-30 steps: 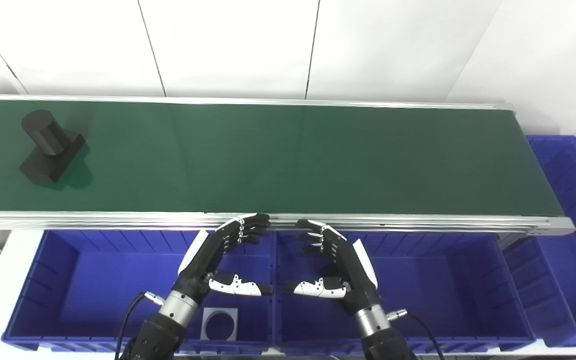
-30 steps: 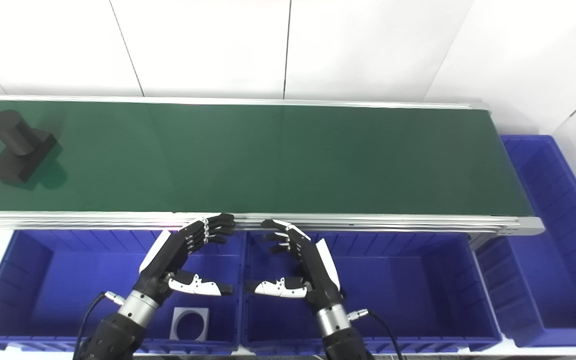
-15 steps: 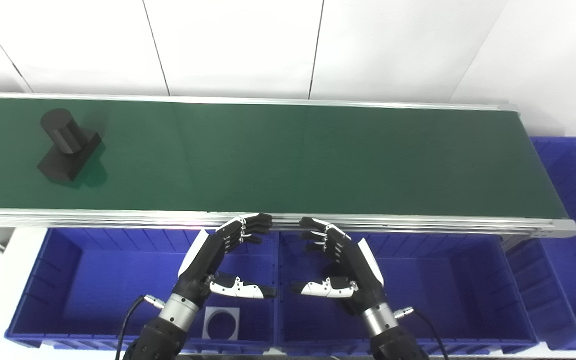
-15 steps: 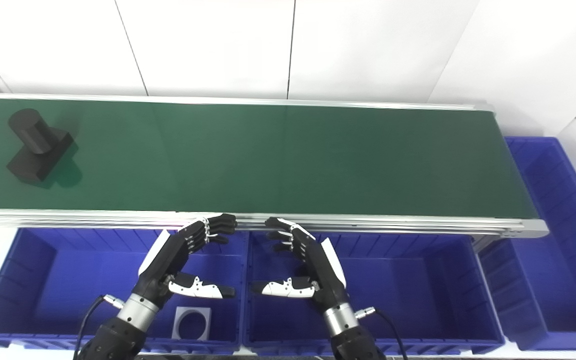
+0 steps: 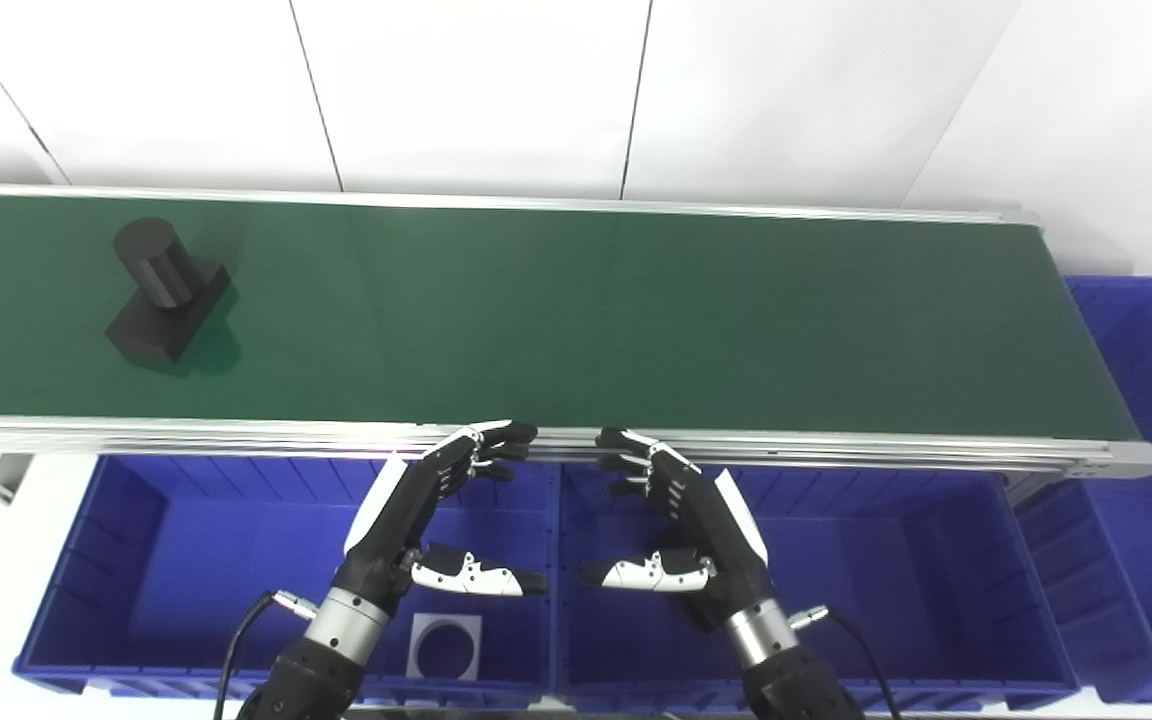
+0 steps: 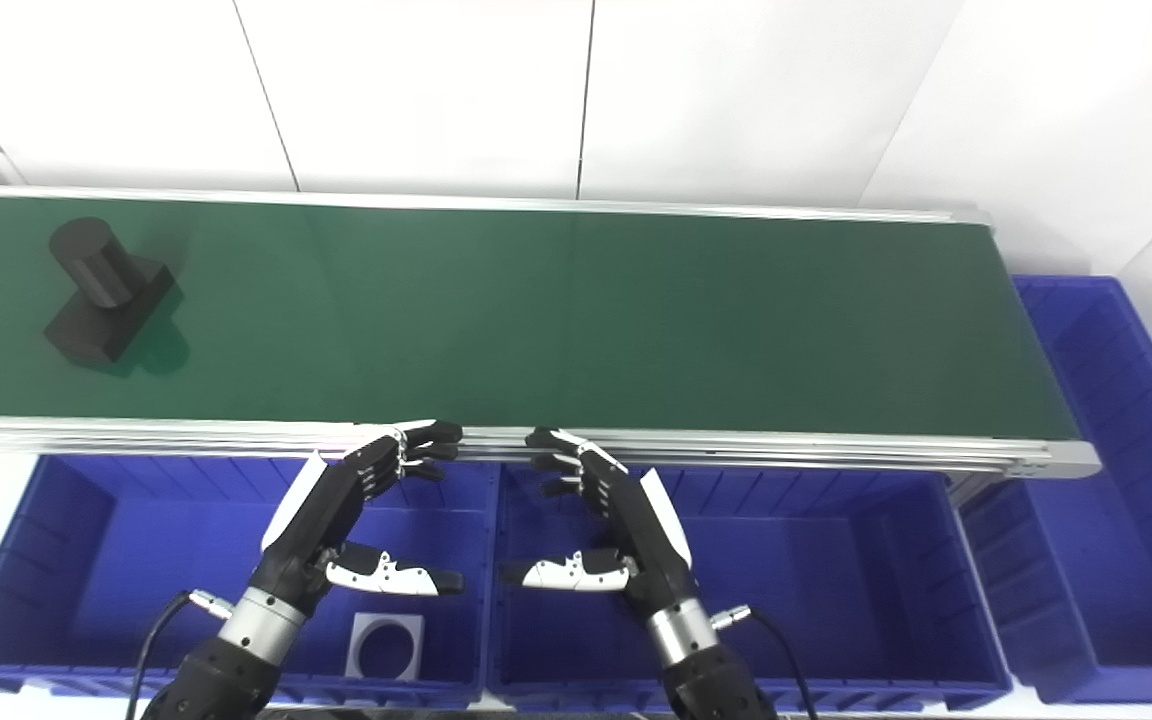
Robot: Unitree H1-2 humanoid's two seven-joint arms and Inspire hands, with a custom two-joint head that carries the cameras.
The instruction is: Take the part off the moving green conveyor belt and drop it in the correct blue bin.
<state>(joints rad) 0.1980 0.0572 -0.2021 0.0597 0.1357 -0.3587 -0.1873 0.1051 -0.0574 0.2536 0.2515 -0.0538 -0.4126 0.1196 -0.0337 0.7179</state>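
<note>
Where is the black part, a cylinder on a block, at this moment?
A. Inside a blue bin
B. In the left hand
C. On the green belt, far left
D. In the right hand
C: the black part lies on the green belt, untouched.

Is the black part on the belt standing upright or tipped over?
Upright: the black part rests on its flat rectangular base on the green belt, cylinder pointing up.

A black part (image 5: 168,293), a short upright cylinder on a blocky rectangular base set at a slant, rests on the green conveyor belt (image 5: 576,310) near its left end, well apart from the three blue bins (image 5: 836,570) along the belt's near side and right end.
</note>
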